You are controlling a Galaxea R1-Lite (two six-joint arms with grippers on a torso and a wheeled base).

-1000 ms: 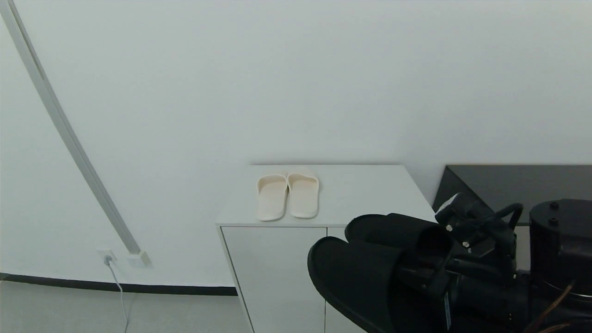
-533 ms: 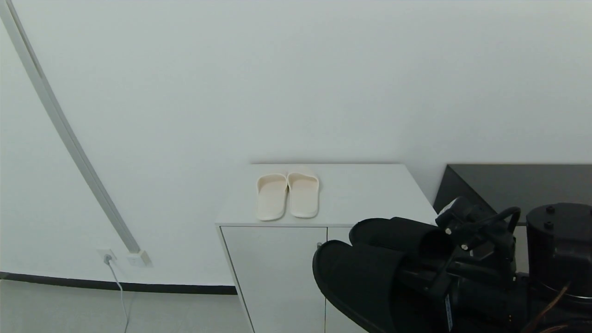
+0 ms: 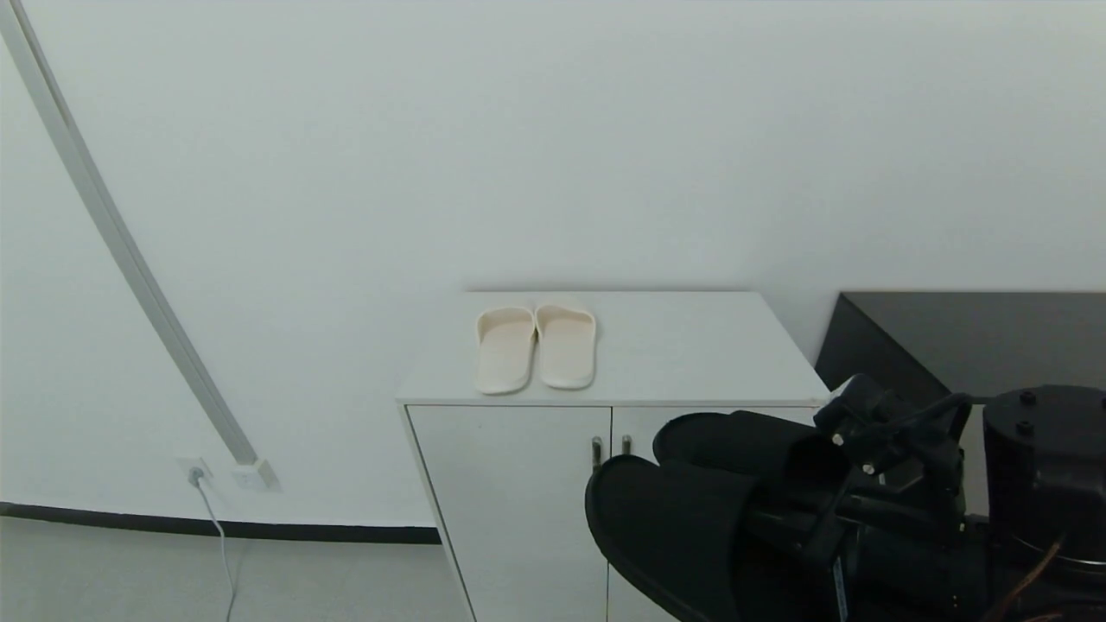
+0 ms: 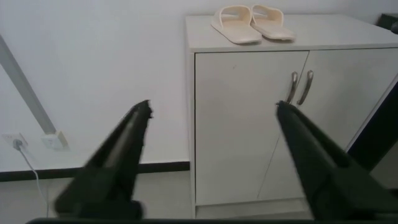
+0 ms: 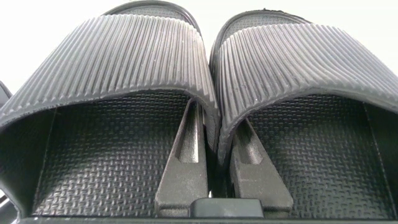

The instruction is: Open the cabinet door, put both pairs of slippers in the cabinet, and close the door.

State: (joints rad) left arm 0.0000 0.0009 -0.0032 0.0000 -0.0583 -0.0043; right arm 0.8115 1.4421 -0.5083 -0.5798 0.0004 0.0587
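A white two-door cabinet point(image 3: 510, 501) point(image 4: 249, 124) stands against the wall, both doors shut, with two slim handles point(image 3: 609, 451) point(image 4: 299, 87) at the middle seam. A cream pair of slippers point(image 3: 536, 345) point(image 4: 252, 20) lies on its top. My right gripper point(image 5: 214, 168) point(image 3: 825, 510) is shut on a black pair of slippers point(image 3: 691, 510) point(image 5: 205, 81), pinching their inner sides together, held in front of the right door. My left gripper point(image 4: 211, 115) is open and empty, some way back from the cabinet front.
A dark table point(image 3: 968, 337) stands to the right of the cabinet. On the wall to the left are a slanted grey conduit point(image 3: 112, 233), a socket point(image 3: 197, 472) and a hanging cable point(image 3: 220, 553). Open floor lies left of the cabinet.
The head camera has tilted, so the cabinet sits higher in the picture and its handles have come into sight. The black slippers in my right gripper have dropped slightly.
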